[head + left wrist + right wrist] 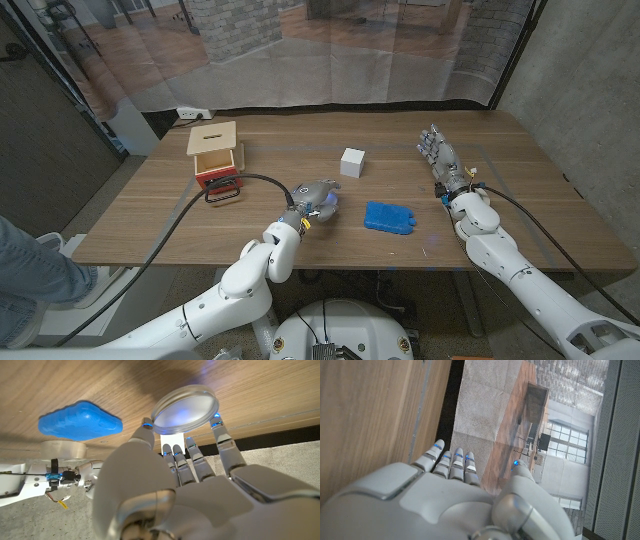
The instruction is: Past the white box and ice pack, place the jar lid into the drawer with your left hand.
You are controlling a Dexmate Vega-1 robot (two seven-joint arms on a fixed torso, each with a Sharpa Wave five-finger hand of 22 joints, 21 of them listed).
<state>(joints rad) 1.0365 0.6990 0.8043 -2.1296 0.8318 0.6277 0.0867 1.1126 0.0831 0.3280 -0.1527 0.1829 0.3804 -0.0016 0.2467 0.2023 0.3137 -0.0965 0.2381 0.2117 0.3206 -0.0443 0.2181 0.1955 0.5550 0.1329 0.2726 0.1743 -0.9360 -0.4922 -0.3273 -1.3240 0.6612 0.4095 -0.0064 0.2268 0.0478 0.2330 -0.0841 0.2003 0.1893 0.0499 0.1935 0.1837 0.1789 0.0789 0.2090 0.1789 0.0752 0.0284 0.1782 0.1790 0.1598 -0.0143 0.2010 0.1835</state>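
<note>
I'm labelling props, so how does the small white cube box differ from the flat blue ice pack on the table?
The small white cube box is white and stands tall; the flat blue ice pack is blue, low and wider. The box lies farther from the robot than the pack. Both rest untouched on the wooden table.

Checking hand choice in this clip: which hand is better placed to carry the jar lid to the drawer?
Left. The left hand already pinches the jar lid and is nearer the drawer. The right hand is open, far across the table.
</note>
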